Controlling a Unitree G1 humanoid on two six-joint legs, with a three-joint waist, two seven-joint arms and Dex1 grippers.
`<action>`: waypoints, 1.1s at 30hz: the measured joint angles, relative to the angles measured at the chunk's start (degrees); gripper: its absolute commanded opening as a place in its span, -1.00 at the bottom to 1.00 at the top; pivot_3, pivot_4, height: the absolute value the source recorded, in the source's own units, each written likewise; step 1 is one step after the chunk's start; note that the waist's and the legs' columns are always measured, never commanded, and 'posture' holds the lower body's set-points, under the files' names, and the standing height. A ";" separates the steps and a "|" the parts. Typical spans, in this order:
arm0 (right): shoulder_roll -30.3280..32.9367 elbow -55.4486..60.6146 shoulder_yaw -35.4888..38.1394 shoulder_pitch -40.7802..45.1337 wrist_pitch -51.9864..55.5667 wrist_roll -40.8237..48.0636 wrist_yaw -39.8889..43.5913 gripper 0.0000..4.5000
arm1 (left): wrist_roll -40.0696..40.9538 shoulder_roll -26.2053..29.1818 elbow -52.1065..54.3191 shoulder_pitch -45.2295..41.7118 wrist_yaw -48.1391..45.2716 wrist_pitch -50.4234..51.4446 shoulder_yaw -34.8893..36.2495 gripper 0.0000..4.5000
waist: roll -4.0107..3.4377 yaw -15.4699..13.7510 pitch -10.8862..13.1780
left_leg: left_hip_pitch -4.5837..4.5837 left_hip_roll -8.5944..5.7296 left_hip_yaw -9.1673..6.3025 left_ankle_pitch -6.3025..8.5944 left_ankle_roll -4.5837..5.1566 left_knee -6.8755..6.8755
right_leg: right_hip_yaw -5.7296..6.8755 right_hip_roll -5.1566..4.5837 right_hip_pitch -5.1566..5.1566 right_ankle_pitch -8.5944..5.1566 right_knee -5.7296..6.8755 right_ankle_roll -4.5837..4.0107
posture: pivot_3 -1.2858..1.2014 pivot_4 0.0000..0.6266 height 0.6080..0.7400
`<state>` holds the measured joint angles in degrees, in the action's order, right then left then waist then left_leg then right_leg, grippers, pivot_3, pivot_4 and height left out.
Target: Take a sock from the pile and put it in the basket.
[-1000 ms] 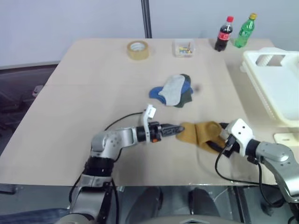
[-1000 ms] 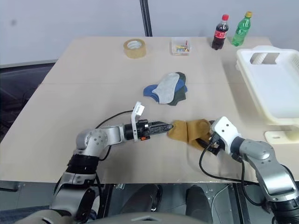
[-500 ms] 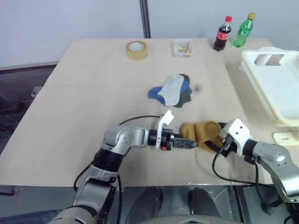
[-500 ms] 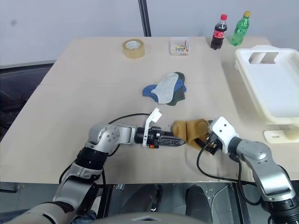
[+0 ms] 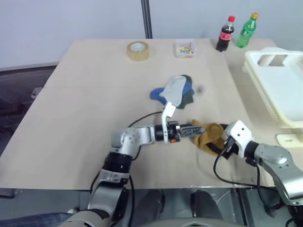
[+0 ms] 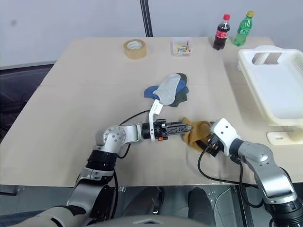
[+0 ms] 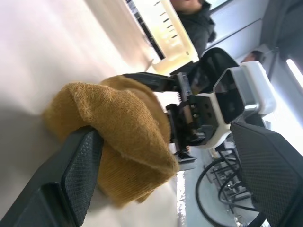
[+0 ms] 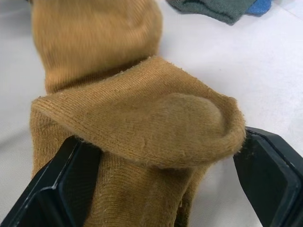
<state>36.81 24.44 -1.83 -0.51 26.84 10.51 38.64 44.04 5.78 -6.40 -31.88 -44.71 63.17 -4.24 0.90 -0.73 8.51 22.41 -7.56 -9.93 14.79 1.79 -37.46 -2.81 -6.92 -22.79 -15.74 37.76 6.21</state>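
Mustard-yellow sock lies crumpled on the tabletop, apart from the pile of blue, grey and green socks farther back. In the head views, the left end effector points sideways with its tips at the sock, and the right end effector meets the sock from the other side. The white basket stands at the right edge, well apart. In the left wrist view, the fingers are spread wide, one pressed against the sock's folded edge, the right end effector facing it. In the right wrist view, the fingers are spread wide around the sock's bunched fold, not clamped.
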 measured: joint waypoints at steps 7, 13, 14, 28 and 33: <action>0.00 -0.06 -0.96 0.95 -0.02 -0.60 0.34 0.97 | -1.29 -2.51 -3.21 -2.03 -1.79 -1.26 -3.11 1.00 | 0.00 0.05 0.00 | 0.00 0.00 0.01 0.00 0.00 0.00 | -0.01 0.01 -0.01 0.00 0.02 0.00 | 0.03 -0.52 1.00; 1.07 0.38 -0.38 0.37 -0.02 -0.41 1.04 0.97 | -3.52 -3.84 -7.15 -3.24 -3.10 -3.70 -4.82 1.00 | 0.00 -0.06 0.00 | 0.02 -0.02 0.01 0.00 0.00 -0.01 | -0.01 -0.01 -0.01 0.00 0.00 0.00 | 0.03 -0.52 1.00; 1.44 0.59 -0.02 0.12 -0.02 -0.30 1.21 0.97 | -3.57 -3.90 -7.36 -3.25 -3.21 -3.82 -5.01 1.00 | 0.00 -0.08 0.00 | 0.02 -0.02 0.01 0.00 0.00 -0.02 | -0.01 -0.01 0.00 0.00 0.00 0.00 | 0.03 -0.52 1.00; 2.68 4.53 23.40 -6.38 13.81 17.67 3.13 0.97 | -4.58 -5.32 -8.05 -2.85 -8.05 -4.99 -7.22 1.00 | 0.00 -0.06 0.00 | 0.06 0.04 -0.02 0.00 0.01 -0.09 | 0.03 0.02 0.00 0.00 0.07 0.00 | 0.03 -0.52 1.00; -0.33 4.79 24.81 -5.78 19.26 25.75 0.93 0.97 | -4.82 -5.10 -8.05 -2.54 -9.12 -5.88 -7.74 1.00 | -0.01 -0.11 0.00 | 0.09 -0.06 0.02 0.00 0.02 -0.13 | -0.02 -0.09 0.00 0.01 0.05 0.01 | 0.03 -0.52 1.00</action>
<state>36.48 29.23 22.98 -6.29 46.11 36.27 39.57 39.22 0.68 -14.45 -34.42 -53.83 57.29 -11.98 0.89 -0.84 8.51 22.50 -7.61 -9.91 14.79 1.81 -37.59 -2.83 -7.01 -22.79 -15.74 37.81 6.22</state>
